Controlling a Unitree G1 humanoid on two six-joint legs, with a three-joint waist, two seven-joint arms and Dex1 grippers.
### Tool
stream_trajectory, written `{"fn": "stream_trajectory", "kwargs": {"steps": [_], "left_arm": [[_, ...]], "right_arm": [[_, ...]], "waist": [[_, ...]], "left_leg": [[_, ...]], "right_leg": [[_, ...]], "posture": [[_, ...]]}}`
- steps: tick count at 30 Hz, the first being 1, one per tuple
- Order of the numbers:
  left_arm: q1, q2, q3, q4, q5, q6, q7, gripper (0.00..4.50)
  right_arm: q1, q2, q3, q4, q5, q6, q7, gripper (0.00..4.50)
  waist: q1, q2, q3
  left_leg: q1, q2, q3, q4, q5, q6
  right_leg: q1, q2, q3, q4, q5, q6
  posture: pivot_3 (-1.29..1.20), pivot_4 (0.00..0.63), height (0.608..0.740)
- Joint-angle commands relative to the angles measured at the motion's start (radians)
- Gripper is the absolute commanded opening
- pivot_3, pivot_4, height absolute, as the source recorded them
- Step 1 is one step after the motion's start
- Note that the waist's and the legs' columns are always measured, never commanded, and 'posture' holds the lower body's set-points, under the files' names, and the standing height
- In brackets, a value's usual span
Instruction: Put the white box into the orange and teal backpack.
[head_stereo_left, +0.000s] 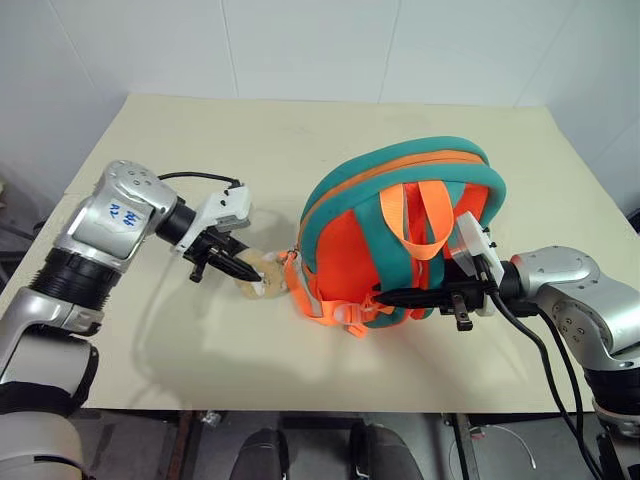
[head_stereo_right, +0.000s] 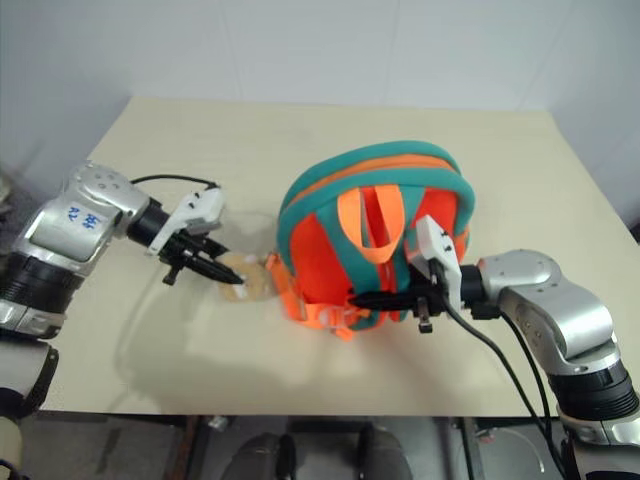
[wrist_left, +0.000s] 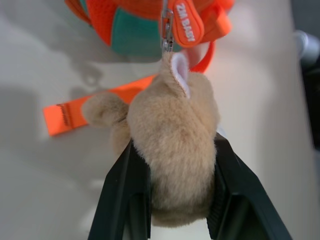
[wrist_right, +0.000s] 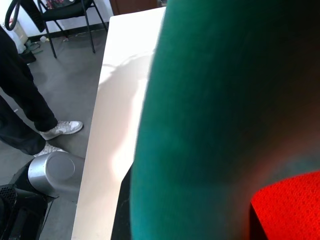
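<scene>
Left gripper (wrist_left: 172, 200): jaws clamped on the plush toy (wrist_left: 172, 145), clipped to the backpack (head_stereo_left: 400, 235) at table (head_stereo_left: 250, 130) centre. Right gripper (head_stereo_left: 400, 297): jaws together on the backpack's near teal edge. Right wrist view adds a person's shoes (wrist_right: 62, 129) beside the table.

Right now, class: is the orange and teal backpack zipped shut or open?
Shut, as far as visible. The orange and teal backpack stands on the table with no gap showing along its orange zipper band.
</scene>
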Motion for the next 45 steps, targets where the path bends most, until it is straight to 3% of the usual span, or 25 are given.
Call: {"fn": "stream_trajectory", "kwargs": {"steps": [1,6,15,18,22,26,29,38,45], "left_arm": [[-0.043,-0.041,-0.059,0.108,0.092,-0.095,-0.075,0.93],[-0.088,-0.111,-0.06,0.241,0.143,-0.183,-0.036,0.93],[-0.106,-0.163,0.107,0.26,0.096,-0.242,0.041,0.93],[-0.09,-0.159,0.147,0.213,0.079,-0.216,0.047,1.94],[-0.039,-0.109,0.241,0.047,-0.029,-0.02,0.007,3.25],[0.003,-0.041,0.305,-0.05,-0.062,0.068,0.031,4.5],[0.032,0.007,0.334,-0.059,-0.063,0.08,0.048,4.5],[0.054,0.094,0.397,0.059,-0.044,0.01,0.104,4.5],[0.147,0.144,0.499,0.094,-0.09,-0.08,0.096,4.5]], "right_arm": [[-0.011,0.004,-0.01,-0.006,-0.001,-0.019,0.004,0.67],[-0.012,0.011,-0.009,-0.009,-0.008,-0.019,-0.003,0.67],[0.003,-0.016,-0.023,-0.023,-0.022,-0.006,-0.019,0.67],[0.004,-0.032,-0.024,-0.026,-0.022,0.01,-0.023,0.67],[-0.009,-0.066,-0.058,-0.037,0.016,0.065,-0.032,2.03],[0.013,-0.11,-0.115,-0.053,0.038,0.092,-0.04,3.44],[0.042,-0.145,-0.161,-0.064,0.052,0.108,-0.044,4.46],[0.107,-0.277,-0.294,-0.05,0.048,0.129,-0.036,4.49],[0.284,-0.467,-0.488,0.091,-0.064,0.048,0.1,4.49]], "waist": [[0.001,0.0,0.0],[0.001,0.0,0.0],[0.001,0.0,0.0],[0.002,0.0,0.0],[-0.001,0.0,0.0],[0.001,0.0,0.0],[0.002,0.0,0.0],[0.004,0.0,0.0],[0.004,0.0,0.0]], "left_leg": [[0.0,0.0,0.0,0.0,0.0,0.0],[0.0,0.0,0.0,0.001,0.0,0.0],[0.0,0.0,-0.002,0.002,0.0,0.001],[-0.001,0.0,-0.002,0.001,0.0,0.001],[-0.001,0.0,-0.002,0.001,-0.001,0.001],[-0.001,0.0,-0.002,0.001,-0.001,0.001],[0.0,0.0,-0.002,0.001,-0.001,0.001],[0.0,0.0,-0.002,0.001,-0.001,0.001],[-0.001,0.0,0.0,0.001,-0.003,0.003]], "right_leg": [[0.0,0.0,0.0,0.0,0.0,0.0],[0.0,-0.001,0.0,0.0,0.0,0.0],[0.0,-0.001,0.0,0.001,0.0,0.0],[0.0,-0.001,-0.001,0.0,0.0,0.0],[0.0,-0.001,-0.001,0.0,0.0,0.0],[0.0,-0.001,-0.001,0.0,0.0,0.0],[0.001,-0.001,-0.001,0.0,0.0,0.0],[0.0,-0.001,-0.001,0.0,0.0,0.0],[0.0,-0.001,-0.001,-0.002,0.0,0.0]], "posture": [[0.0,0.15,0.74],[0.0,0.15,0.74],[0.0,0.15,0.74],[0.0,0.15,0.74],[0.0,0.15,0.74],[0.0,0.15,0.74],[0.0,0.15,0.74],[0.0,0.15,0.74],[0.0,0.15,0.74]]}}
